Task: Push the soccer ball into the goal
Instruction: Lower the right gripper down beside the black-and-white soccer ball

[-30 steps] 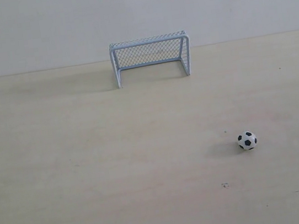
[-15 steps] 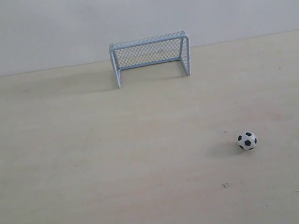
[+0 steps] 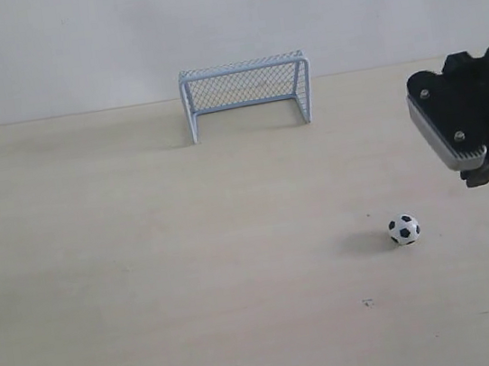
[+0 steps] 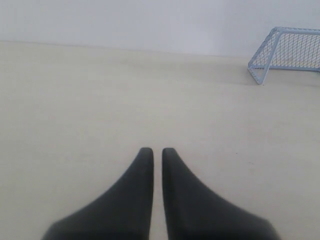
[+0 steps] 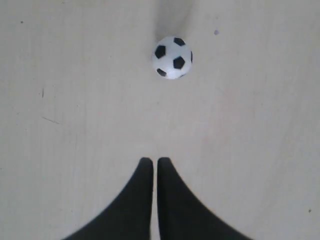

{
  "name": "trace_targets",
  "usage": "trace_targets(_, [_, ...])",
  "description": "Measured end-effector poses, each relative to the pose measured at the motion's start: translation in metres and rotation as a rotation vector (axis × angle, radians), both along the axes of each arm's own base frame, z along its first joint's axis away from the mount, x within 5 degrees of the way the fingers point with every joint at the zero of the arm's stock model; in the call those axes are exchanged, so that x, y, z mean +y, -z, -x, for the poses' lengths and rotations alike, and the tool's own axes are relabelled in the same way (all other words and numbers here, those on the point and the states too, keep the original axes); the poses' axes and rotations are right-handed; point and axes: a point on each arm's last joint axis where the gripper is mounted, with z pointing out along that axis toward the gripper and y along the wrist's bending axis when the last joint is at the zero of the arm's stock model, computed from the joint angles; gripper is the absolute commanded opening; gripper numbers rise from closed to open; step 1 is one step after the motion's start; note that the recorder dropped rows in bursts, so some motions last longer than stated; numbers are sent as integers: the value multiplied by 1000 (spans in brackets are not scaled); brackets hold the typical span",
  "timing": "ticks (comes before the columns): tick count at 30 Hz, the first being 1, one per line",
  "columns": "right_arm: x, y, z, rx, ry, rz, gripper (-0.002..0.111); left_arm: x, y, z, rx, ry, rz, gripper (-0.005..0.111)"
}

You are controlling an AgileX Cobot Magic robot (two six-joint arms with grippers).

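The soccer ball [image 3: 404,230] is white with black patches and rests on the pale table, right of the middle. It also shows in the right wrist view as the ball [image 5: 172,57], a short way ahead of my right gripper [image 5: 155,160], which is shut and holds nothing. The pale blue-grey goal [image 3: 245,92] stands at the back near the wall, its mouth facing forward. Part of the goal [image 4: 287,52] appears in the left wrist view, far off to one side of my left gripper [image 4: 156,150]; that gripper is shut and holds nothing.
The right arm's wrist block [image 3: 465,120] hangs above the table at the right edge of the exterior view, up and right of the ball. A small dark speck [image 3: 367,302] marks the tabletop [image 3: 145,252]. A plain wall [image 3: 70,44] backs the table.
The right arm has come into the exterior view from the right edge and now hangs near the ball. Ball and goal have not moved.
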Motion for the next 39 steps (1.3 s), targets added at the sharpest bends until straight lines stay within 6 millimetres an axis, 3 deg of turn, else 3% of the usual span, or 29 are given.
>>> trace_targets(8, [23, 33, -5, 95, -109, 76, 0, 0, 0, 0, 0, 0, 0, 6])
trace_targets(18, [20, 73, 1, 70, -210, 100, 0, 0, 0, 0, 0, 0, 0, 6])
trace_targets(39, [24, 89, -2, 74, -214, 84, 0, 0, 0, 0, 0, 0, 0, 6])
